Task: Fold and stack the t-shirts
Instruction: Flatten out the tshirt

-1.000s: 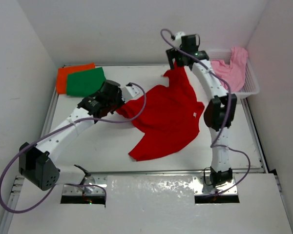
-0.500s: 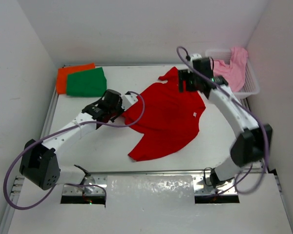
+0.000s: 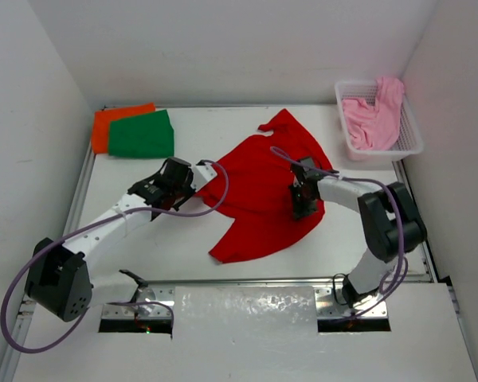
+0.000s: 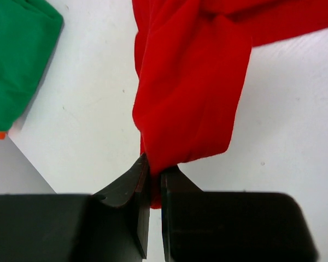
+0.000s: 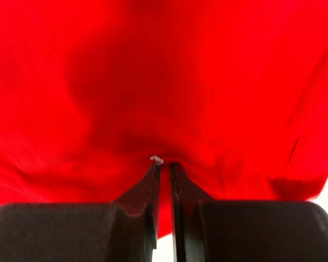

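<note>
**Inspector:** Position of the item in hand?

**Assistant:** The red shirt (image 3: pixel 263 187) lies opened out but rumpled on the middle of the worktop (image 3: pixel 175 239). Its long axis runs diagonally, from a near-left sleeve up to a point of cloth at the far edge. It is not yet folded.

**Inspector:** Jaws?

**Assistant:** The left jaws are clenched on a bunched fold at the shirt's left edge. The left wrist view shows red cloth gathered into the pinch. The right jaws are closed on cloth on the shirt's right side, beside a small white tag (image 5: pixel 157 160). The right wrist view shows only a thin seam of red between them.

**Inspector:** The governing relation?

**Assistant:** The shirt's body lies between the two grips, the left arm (image 3: pixel 119 211) on its left and the right arm (image 3: pixel 350 191) on its right. Both are in contact, so neither is nearer. The line between the grips crosses the long axis. In the assistant's judgement, the next move is to draw the cloth flat before any fold.

**Inspector:** Remainder?

**Assistant:** The green shirt (image 3: pixel 142 135) sits folded on the orange shirt (image 3: pixel 111 123) at the far-left corner. The pink shirt (image 3: pixel 373 119) hangs over the basket (image 3: pixel 410 147) at the far right, unfolded.
</note>
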You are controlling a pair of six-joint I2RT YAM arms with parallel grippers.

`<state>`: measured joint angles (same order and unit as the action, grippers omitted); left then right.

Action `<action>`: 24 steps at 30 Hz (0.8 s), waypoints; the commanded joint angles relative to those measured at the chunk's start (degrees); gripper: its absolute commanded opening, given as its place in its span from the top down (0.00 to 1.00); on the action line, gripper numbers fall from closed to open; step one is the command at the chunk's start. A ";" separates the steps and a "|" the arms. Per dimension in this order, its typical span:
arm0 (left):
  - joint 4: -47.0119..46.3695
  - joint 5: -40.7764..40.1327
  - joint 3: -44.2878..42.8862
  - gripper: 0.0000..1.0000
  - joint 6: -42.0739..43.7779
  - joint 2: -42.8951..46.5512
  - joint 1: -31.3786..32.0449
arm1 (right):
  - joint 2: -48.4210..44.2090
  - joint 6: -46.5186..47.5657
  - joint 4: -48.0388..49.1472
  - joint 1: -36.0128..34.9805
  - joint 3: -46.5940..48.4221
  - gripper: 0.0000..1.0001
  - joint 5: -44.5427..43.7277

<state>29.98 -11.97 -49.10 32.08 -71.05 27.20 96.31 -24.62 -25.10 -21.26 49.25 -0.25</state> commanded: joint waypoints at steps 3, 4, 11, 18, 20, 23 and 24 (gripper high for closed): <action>-1.50 -2.71 2.16 0.98 0.18 2.41 -0.66 | 17.28 2.11 0.95 4.19 16.07 0.90 2.45; -1.67 -2.80 2.25 0.98 0.18 2.14 -0.66 | 19.85 2.64 -0.46 4.55 20.05 0.90 2.19; -3.00 1.58 -0.29 0.97 -1.04 -0.76 -0.57 | 41.20 7.74 -18.89 5.79 66.50 0.85 -1.42; -2.91 5.90 0.94 0.94 -1.31 -1.29 -0.48 | 19.22 11.44 -10.69 5.79 48.88 0.44 -6.41; -2.47 6.69 0.94 0.91 -1.31 -1.29 -0.48 | 8.00 9.78 -5.08 5.79 34.86 0.40 -7.74; -2.20 7.31 1.20 0.90 -1.14 -1.20 -0.39 | 0.39 8.81 -2.41 5.79 21.30 0.40 -8.80; -2.20 7.31 1.29 0.89 -0.96 -1.20 -0.39 | -2.42 8.19 -2.49 5.79 18.97 0.41 -9.24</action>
<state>29.04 -6.44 -47.22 31.38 -72.66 27.20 99.57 -15.11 -32.38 -15.55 76.18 -6.46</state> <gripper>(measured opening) 0.107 0.602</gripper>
